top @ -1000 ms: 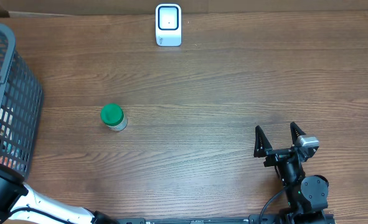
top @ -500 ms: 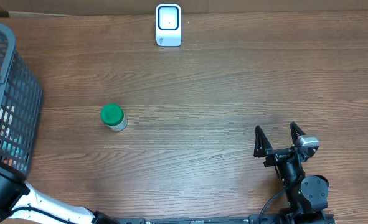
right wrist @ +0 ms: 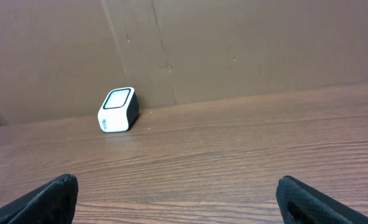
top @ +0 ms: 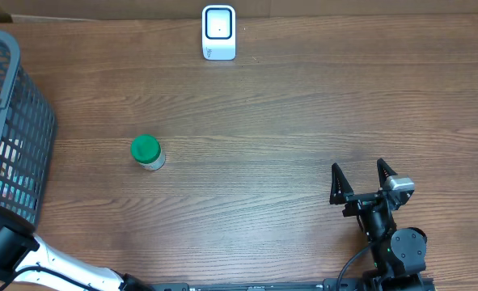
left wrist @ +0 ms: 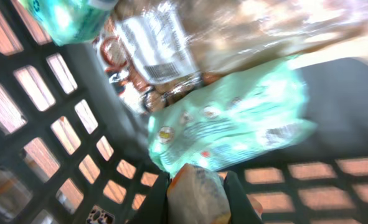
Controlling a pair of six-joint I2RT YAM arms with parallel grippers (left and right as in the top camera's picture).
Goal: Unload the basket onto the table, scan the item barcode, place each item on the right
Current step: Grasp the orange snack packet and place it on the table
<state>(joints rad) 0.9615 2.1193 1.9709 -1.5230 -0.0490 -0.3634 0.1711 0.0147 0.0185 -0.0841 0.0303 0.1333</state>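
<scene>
Left gripper [left wrist: 197,185] is down in the basket [top: 30,121] at the far left of the overhead frame, clamped on a small tan packet [left wrist: 196,202] at bottom centre of its wrist view; I can't tell the packet's long axis. Scanner [top: 218,32] sits top centre, up and right of the basket, so I'd lift out and carry that way. Right gripper [top: 360,179] is lower right, spread wide, holding nothing.

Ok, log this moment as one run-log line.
left hand: inside basket, shut on tan packet | right hand: open, empty | scanner: at far table edge | green-lidded jar: upright on table
</scene>
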